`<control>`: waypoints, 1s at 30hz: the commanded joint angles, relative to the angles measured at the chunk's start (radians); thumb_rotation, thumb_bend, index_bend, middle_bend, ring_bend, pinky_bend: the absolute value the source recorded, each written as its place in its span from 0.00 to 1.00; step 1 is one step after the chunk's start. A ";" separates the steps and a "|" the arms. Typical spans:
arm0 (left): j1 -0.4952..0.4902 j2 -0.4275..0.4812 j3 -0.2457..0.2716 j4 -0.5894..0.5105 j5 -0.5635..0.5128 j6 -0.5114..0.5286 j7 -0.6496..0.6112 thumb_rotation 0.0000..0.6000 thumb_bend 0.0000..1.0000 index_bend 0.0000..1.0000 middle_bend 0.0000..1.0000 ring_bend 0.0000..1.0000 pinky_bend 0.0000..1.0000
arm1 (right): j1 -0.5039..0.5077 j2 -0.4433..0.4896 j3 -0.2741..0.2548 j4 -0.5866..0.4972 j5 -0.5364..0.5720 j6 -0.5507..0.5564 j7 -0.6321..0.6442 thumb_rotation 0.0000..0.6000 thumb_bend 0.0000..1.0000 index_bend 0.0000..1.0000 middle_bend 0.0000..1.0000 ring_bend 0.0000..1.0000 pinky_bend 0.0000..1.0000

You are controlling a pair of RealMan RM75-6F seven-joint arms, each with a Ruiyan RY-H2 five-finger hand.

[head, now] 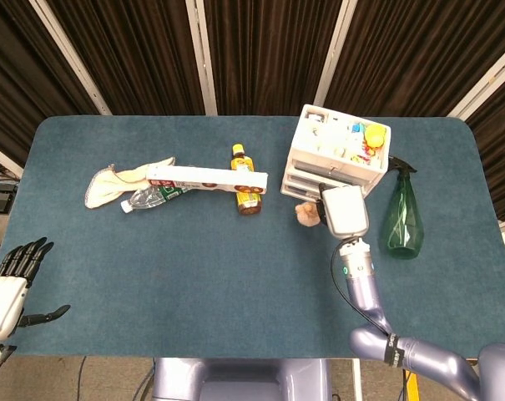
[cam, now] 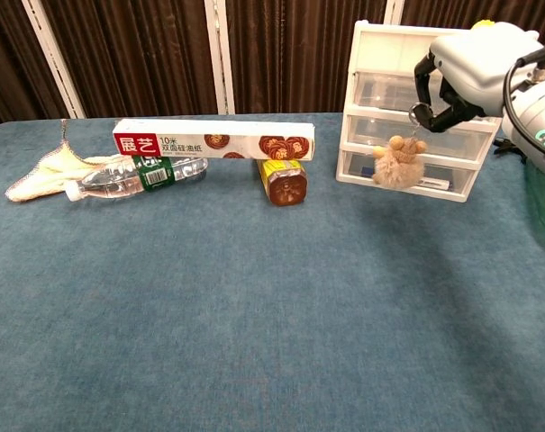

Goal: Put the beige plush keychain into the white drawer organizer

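The beige plush keychain (cam: 398, 164) hangs by its ring from my right hand (cam: 468, 79), which pinches it in the air just in front of the white drawer organizer (cam: 434, 54). From the head view the keychain (head: 305, 214) shows left of the right hand (head: 344, 210), below the organizer (head: 300, 152), whose open top tray holds small colourful items. My left hand (head: 8, 284) rests open off the table's near left corner, holding nothing.
A green spray bottle (head: 401, 215) lies right of the organizer. A long red-and-white box (head: 206, 178) lies across a brown jar (head: 247, 190) and a plastic bottle (head: 154, 198), with a cloth (head: 118, 180) at its left end.
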 commanded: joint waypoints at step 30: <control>-0.007 0.009 -0.003 -0.010 -0.019 -0.020 -0.024 0.88 0.04 0.00 0.00 0.00 0.00 | 0.129 -0.157 -0.030 0.508 -0.171 0.179 0.226 1.00 0.48 0.67 1.00 1.00 0.89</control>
